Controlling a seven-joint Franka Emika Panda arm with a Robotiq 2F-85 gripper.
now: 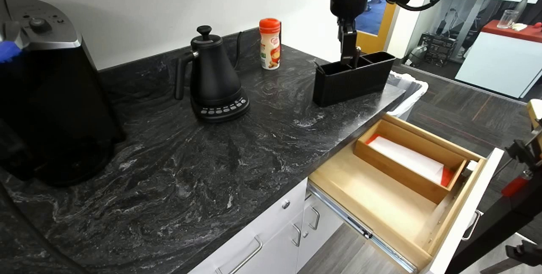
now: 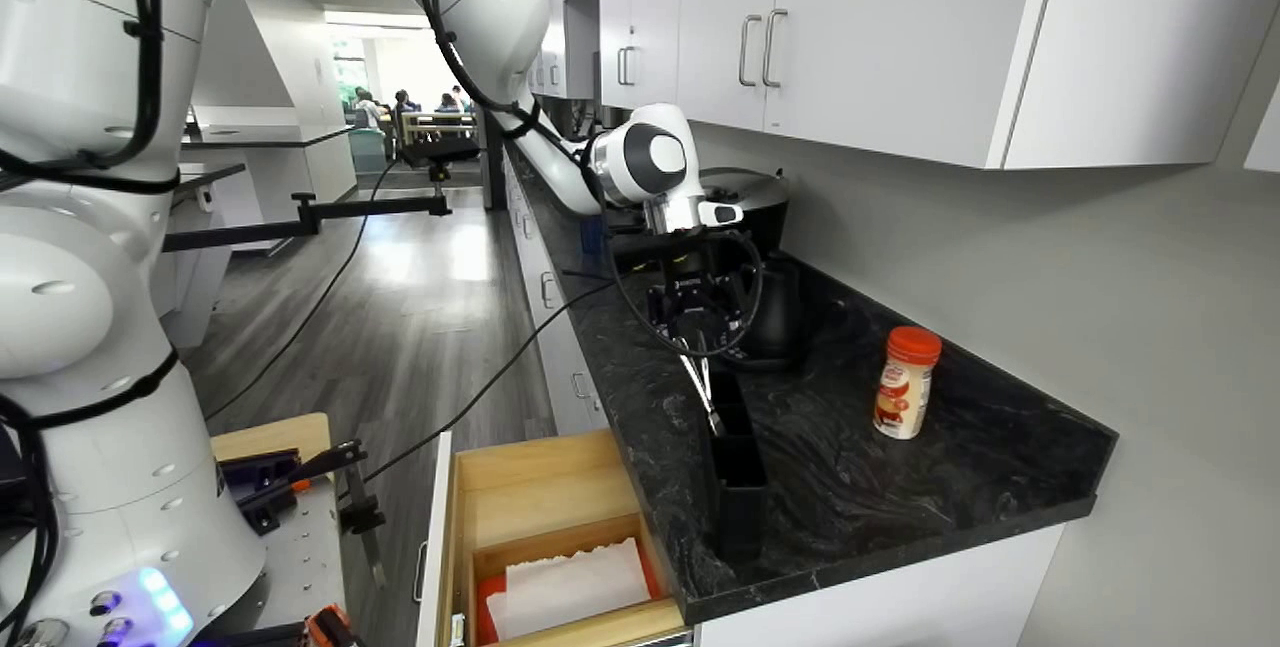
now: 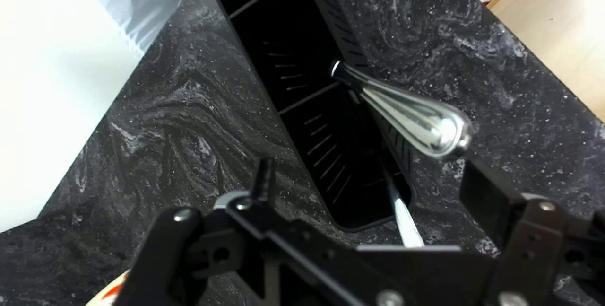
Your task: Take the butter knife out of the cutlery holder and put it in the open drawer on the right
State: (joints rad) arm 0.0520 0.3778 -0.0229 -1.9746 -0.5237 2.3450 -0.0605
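Wrist cam: my gripper [image 3: 375,187], fingers well apart, nothing clamped. Nearest: silvery bulb-ended handle, prob. the butter knife [image 3: 425,124]; blade hidden, ID unconfirmed. Est. handling: light, stiff metal, not fragile; polished, so slippery, & round end may roll betw. pads. I'd pinch the narrower shank below the bulb, then lift straight up to clear the rim. It leans, handle up, in the cutlery holder [image 1: 353,85]; can't tell which compt. Slimmer utensil [image 3: 405,221] nearby, partly hidden by gripper frame; mustn't snag it. Farther, below the counter [image 1: 254,151] edge: open drawer [image 1: 381,195] w/ wooden tray [image 1: 396,170] inside; pale bottom beside tray = my drop spot. Farthest: black kettle [image 1: 216,73], well apart, prob. no obstacle.
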